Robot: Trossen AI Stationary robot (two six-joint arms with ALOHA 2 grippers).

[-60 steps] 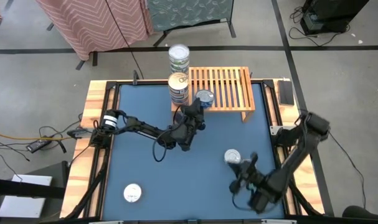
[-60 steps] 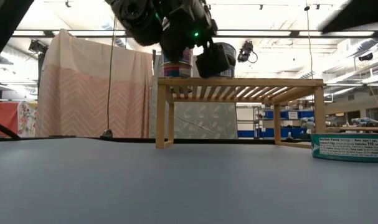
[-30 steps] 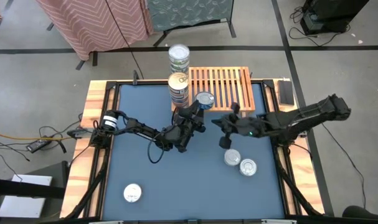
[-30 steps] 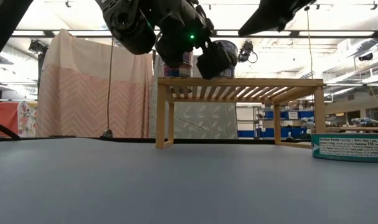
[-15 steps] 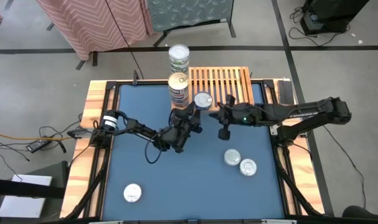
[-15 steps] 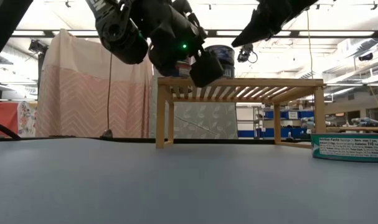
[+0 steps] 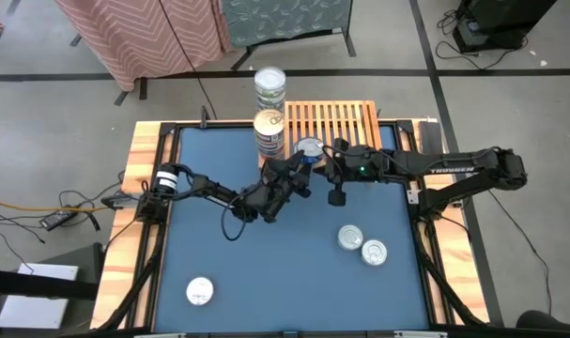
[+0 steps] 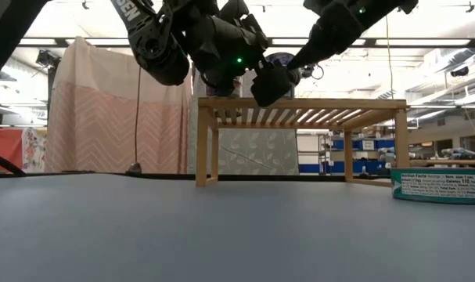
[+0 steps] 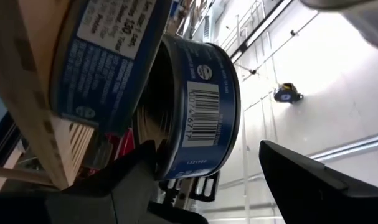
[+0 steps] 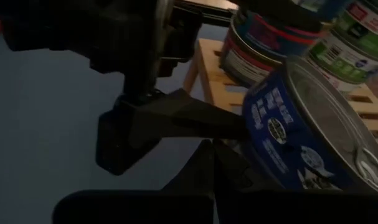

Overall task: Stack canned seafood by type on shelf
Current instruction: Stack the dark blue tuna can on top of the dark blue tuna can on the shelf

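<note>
Blue-labelled and silver-topped, the small round tin [image 7: 309,147] sat tilted on another blue tin at the front edge of the low light-wood slatted shelf [image 7: 346,131], between the fingers of the left gripper [image 7: 298,178]. In the left wrist view those fingers bracketed the tin's sides, but the left gripper was open, with a gap between the tin and one finger. The right gripper [image 7: 336,196], fingers pressed together and empty, had its tip just beside the same tin, near the shelf's front rail. One tall stack of tins [image 7: 269,131] stood at the shelf's left end, and one further stack [image 7: 269,86] lay beyond it. Two loose silver-topped tins [image 7: 362,244] rested on the blue table [image 7: 219,253], with another tin [image 7: 199,292] near the front-left corner.

The step in hand looked like seating this tin on the tin below. Doing it well would mean setting the base flat before drawing the fingers away, keeping it clear of the tall stacks, which could topple if nudged. The closed right fingers could steady or push the tin inward, gently and low on its wall.
</note>
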